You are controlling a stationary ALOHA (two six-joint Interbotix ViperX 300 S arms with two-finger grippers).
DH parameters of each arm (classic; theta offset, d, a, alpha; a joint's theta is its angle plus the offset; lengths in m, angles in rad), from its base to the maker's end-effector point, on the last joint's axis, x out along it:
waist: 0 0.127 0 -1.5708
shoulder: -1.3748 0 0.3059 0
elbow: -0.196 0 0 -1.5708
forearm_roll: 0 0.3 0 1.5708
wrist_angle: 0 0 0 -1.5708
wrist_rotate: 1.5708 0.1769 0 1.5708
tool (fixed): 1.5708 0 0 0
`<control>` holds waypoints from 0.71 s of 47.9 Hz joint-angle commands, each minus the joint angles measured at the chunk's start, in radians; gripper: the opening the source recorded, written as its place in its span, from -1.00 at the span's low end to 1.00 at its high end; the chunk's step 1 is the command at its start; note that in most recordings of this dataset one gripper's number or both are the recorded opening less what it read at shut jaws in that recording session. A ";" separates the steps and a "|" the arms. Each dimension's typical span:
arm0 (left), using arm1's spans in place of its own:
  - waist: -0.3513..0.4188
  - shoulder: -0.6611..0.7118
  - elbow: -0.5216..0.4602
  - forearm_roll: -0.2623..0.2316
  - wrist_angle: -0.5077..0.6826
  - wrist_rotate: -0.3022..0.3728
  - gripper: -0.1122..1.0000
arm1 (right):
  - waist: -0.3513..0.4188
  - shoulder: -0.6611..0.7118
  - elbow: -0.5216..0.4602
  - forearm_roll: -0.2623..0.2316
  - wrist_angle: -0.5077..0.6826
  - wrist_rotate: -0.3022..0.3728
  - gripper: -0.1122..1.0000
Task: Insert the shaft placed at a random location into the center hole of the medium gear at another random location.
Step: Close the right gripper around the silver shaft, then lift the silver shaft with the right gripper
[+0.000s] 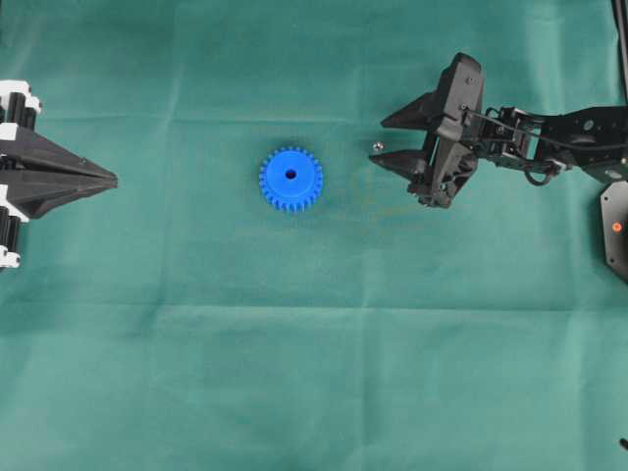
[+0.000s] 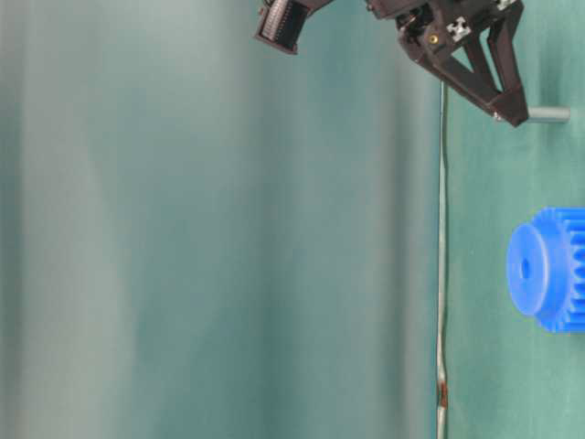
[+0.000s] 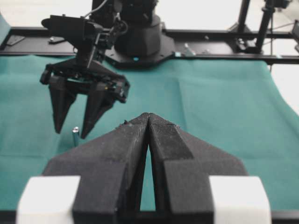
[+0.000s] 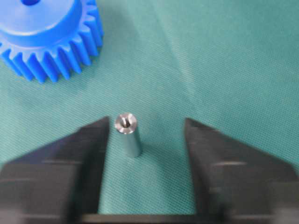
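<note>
Shaft (image 4: 128, 135) upright between parted right pincer (image 4: 145, 128) tips, ungrasped; left pincer (image 3: 148, 122) clenched, gear (image 4: 46, 35) cropped.

A green cloth (image 1: 314, 373) covers the table (image 3: 224, 98), creased in faint straight fold lines and lit evenly. At the table's far edge runs a black frame rail (image 3: 224, 46) with upright black posts (image 3: 244, 16) behind it, against a pale, bright, blurred backdrop.

Right end effector (image 4: 145, 140) points down with fingers spread apart; left end effector (image 3: 148, 122) lies level, fingers pressed together.
</note>
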 commanded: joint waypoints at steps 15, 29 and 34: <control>-0.002 0.006 -0.023 0.003 0.003 0.000 -0.79 | 0.008 -0.008 -0.017 -0.006 -0.009 0.005 -0.54; -0.002 0.008 -0.023 0.003 0.006 -0.002 -0.79 | 0.008 -0.012 -0.028 -0.006 -0.008 0.006 -0.54; -0.002 0.006 -0.023 0.003 0.006 -0.002 -0.79 | 0.008 -0.035 -0.040 -0.006 0.009 0.006 -0.54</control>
